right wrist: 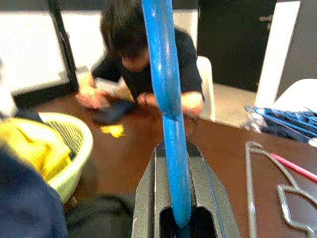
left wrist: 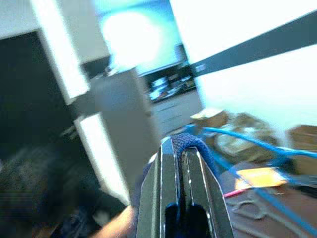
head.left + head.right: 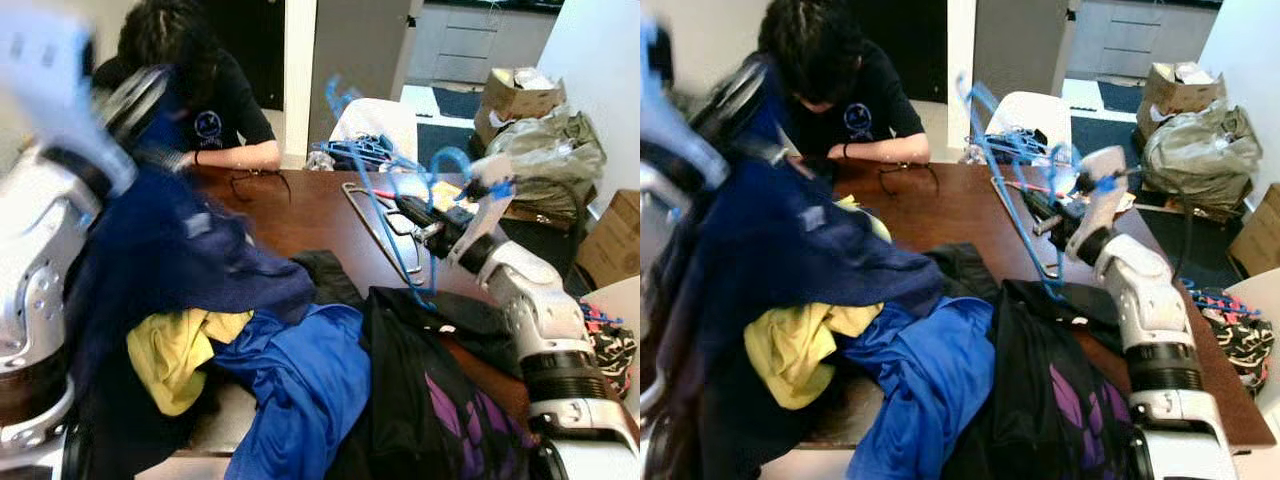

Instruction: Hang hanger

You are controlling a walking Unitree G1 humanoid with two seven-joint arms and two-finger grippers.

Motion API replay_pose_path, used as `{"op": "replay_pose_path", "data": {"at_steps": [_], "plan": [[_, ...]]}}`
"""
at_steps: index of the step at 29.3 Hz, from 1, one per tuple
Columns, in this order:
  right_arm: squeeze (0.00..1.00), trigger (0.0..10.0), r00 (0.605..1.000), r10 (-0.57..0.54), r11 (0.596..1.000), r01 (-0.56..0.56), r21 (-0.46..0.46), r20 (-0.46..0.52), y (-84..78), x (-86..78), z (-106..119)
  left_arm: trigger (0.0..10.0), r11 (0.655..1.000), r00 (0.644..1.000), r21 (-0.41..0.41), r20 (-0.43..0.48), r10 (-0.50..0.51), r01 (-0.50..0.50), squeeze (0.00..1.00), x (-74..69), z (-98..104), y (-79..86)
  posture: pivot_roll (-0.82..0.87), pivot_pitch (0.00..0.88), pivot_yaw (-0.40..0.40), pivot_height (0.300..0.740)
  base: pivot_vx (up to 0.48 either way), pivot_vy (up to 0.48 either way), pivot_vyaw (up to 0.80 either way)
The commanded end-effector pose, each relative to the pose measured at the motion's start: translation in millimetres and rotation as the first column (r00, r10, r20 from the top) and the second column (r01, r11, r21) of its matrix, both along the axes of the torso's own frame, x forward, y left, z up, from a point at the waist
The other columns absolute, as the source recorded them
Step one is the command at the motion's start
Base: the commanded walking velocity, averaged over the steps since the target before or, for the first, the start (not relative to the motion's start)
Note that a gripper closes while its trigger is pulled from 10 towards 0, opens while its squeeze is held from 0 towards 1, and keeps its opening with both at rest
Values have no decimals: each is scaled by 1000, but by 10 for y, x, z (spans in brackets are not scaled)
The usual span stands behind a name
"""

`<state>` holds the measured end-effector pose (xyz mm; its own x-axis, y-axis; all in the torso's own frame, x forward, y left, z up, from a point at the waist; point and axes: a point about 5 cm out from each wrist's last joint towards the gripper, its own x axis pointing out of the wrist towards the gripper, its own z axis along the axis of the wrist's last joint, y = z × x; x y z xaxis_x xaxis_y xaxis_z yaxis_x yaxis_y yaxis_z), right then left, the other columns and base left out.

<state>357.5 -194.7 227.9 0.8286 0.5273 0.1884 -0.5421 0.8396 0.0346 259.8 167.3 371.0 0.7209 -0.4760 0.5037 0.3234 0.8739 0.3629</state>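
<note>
Two grippers, both clamped: my right gripper (image 1: 177, 218) pinches a blue hanger (image 3: 385, 215), shaft running up from the jaws, above the table (image 3: 310, 215); my left gripper (image 2: 181, 163) holds a navy garment (image 3: 170, 260), raised at left. Between: clothes pile (image 3: 300, 380). Beyond: wire hangers (image 1: 270, 178), seated person (image 3: 840, 90).

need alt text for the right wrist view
The right gripper is shut on a blue hanger above a brown table. Behind it a person in black leans over the table; a pale basket holds yellow cloth.
</note>
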Motion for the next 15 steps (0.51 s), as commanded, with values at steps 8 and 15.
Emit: {"op": "replay_pose_path", "data": {"at_steps": [8,15], "plan": [[0,10000,999,-46,996,45,78,13,31,26,75,10000,1000,979,-6,-204,-11,9,0,177,-404,-132,51,0,-13,740,0,0,0],[0,10000,999,-47,996,46,81,11,52,32,78,10000,1000,974,-17,-224,-23,20,0,178,-432,-176,52,0,-11,740,-223,0,0]]}}
